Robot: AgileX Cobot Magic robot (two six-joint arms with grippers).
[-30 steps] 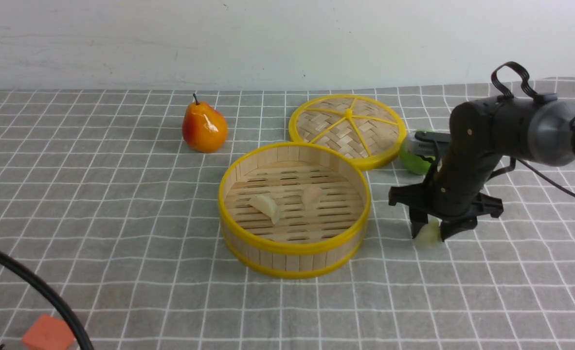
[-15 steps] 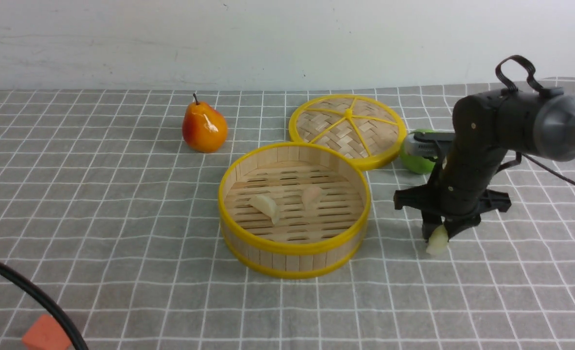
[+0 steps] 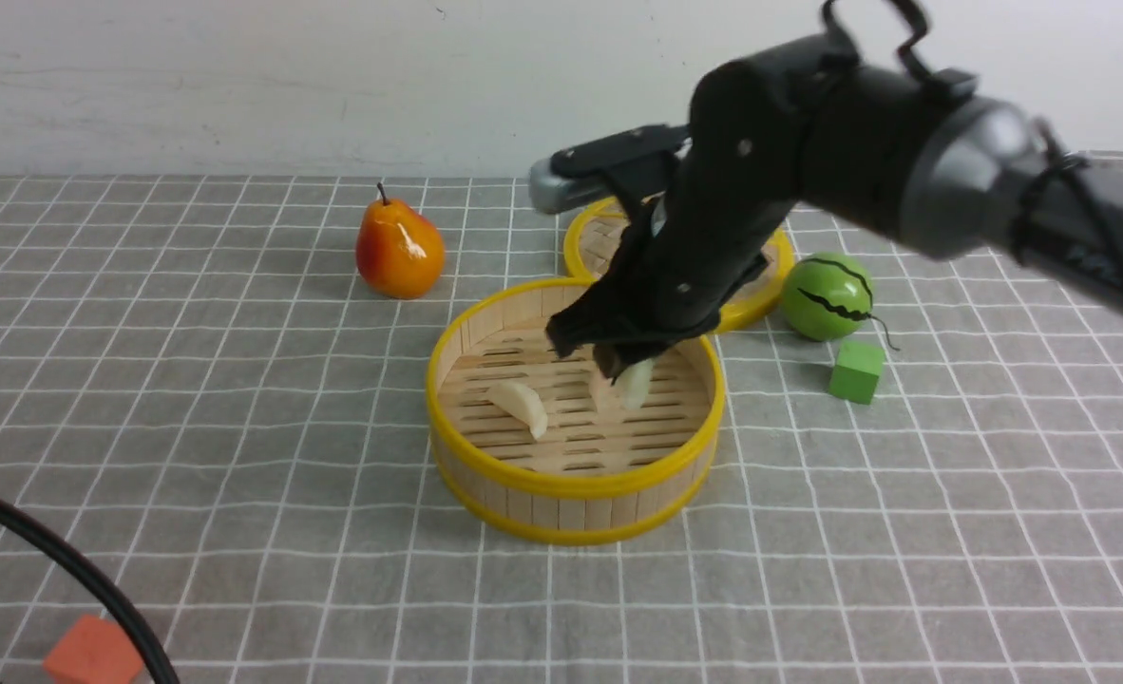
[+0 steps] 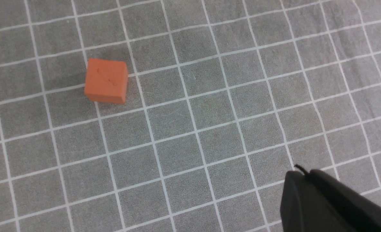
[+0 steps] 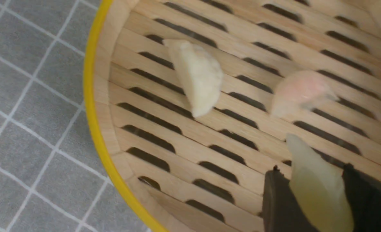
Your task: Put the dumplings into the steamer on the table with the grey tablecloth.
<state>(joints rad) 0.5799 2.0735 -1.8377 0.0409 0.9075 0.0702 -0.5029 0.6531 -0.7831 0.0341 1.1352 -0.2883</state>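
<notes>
Swung left off the grey-clothed desk (image 3: pixel 238 427), the right claw (image 3: pixel 626 370) hangs over the round yellow-rimmed bamboo steamer (image 3: pixel 571 486), partly closed on the translucent greenish crescent dumpling (image 3: pixel 637 385); a creamy white dumpling (image 3: pixel 521 407) and a pinkish dumpling (image 5: pixel 301 91) lie inside.

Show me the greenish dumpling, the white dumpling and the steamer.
greenish dumpling (image 5: pixel 319 190), right wrist view, middle of its body.
white dumpling (image 5: pixel 197 74), right wrist view, middle of its body.
steamer (image 3: pixel 561 513), front view, near outer wall of bamboo slats.
</notes>
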